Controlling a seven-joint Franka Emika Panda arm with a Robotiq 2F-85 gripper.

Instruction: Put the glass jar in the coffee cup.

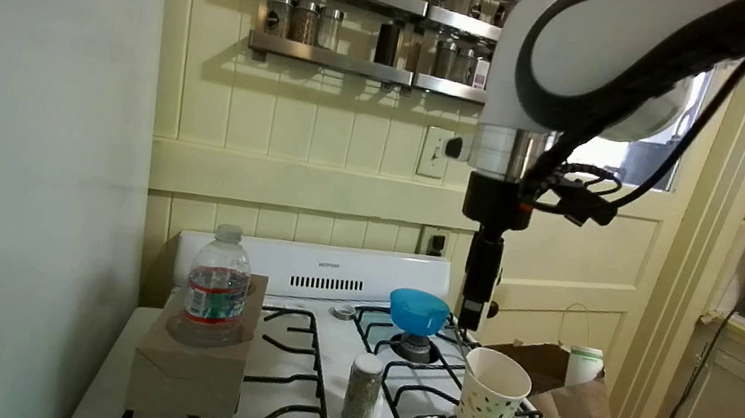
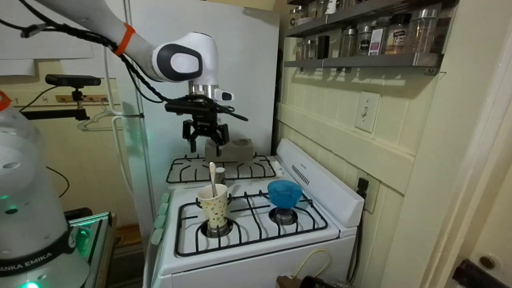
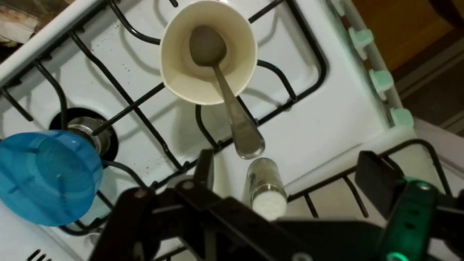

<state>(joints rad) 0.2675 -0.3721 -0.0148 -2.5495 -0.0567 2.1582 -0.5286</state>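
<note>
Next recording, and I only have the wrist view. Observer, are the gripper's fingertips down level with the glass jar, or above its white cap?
Observer: Above it; in both exterior views the gripper hangs higher than the glass jar.
Operator: What is right under the coffee cup?
Observer: A burner; both exterior views show the coffee cup standing over it.
Operator: And the outside of the coffee cup?
Observer: Patterned; both exterior views show small coloured shapes scattered over it.

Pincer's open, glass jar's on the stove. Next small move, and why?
Probably shift the open pincer toward the glass jar before lowering: it hangs empty above the stove, and in an exterior view it appears off toward the coffee cup rather than straight over the jar.
</note>
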